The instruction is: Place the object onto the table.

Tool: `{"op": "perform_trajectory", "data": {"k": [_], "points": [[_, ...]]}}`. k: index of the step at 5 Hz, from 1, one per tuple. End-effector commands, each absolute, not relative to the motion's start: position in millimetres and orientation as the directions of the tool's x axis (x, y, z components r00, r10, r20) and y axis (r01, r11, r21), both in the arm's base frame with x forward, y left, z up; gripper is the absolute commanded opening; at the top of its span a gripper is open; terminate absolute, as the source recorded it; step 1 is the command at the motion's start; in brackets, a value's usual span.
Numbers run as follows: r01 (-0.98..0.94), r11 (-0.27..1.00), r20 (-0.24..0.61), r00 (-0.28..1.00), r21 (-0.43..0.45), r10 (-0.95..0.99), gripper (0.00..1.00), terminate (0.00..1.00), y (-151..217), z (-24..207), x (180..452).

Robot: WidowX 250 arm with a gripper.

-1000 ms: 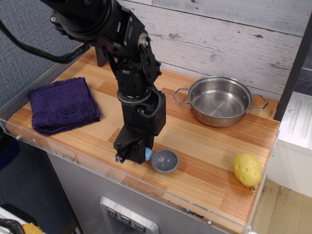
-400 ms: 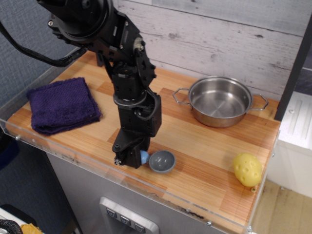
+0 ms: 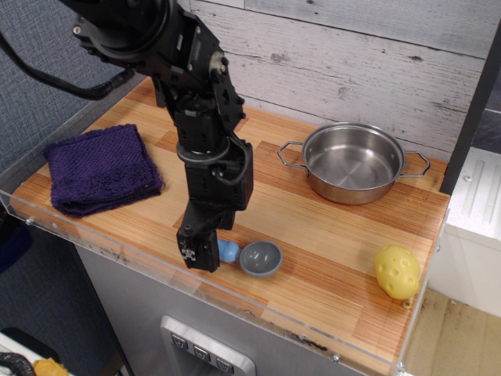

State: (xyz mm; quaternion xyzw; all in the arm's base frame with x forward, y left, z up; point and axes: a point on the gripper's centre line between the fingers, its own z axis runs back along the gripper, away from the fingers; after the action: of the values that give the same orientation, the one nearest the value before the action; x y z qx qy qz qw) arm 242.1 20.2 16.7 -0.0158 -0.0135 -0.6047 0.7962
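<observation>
scoop (image 3: 252, 257) lies on the table (image 3: 329, 235) near its front edge, just right of the gripper (image 3: 205, 255); finger spread cannot be told; release stage; next, lift clear without nudging the handle.

A: Behind the counter we've got a whitewashed plank wall (image 3: 376, 55), knots and grain showing.
B: Left side we see blue-grey textured panelling (image 3: 39, 102). Right edge, a dark post (image 3: 476, 110) and a white unit (image 3: 473, 204).
A: Light wood floor (image 3: 446, 337) bottom right. Below, a grey cabinet front (image 3: 149, 313) with buttons (image 3: 207, 352). Even, soft light.
</observation>
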Motion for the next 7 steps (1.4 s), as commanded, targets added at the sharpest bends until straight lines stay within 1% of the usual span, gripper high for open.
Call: {"op": "perform_trajectory", "data": {"k": [1,2,3,4,7], "points": [[0.954,0.277,0.099,0.266,0.115,-0.959,1.0,0.0,24.1,67.7,249.5],[0.94,0.307,0.144,0.287,0.146,-0.947,1.0,0.0,23.0,95.6,250.6],[0.914,0.351,0.213,0.308,0.205,-0.927,1.0,0.0,21.8,127.3,256.7],[0.904,0.363,0.256,0.305,0.225,-0.917,1.0,0.0,20.9,150.6,259.0],[0.904,0.363,0.256,0.305,0.225,-0.917,1.0,0.0,20.9,150.6,259.0]]}}
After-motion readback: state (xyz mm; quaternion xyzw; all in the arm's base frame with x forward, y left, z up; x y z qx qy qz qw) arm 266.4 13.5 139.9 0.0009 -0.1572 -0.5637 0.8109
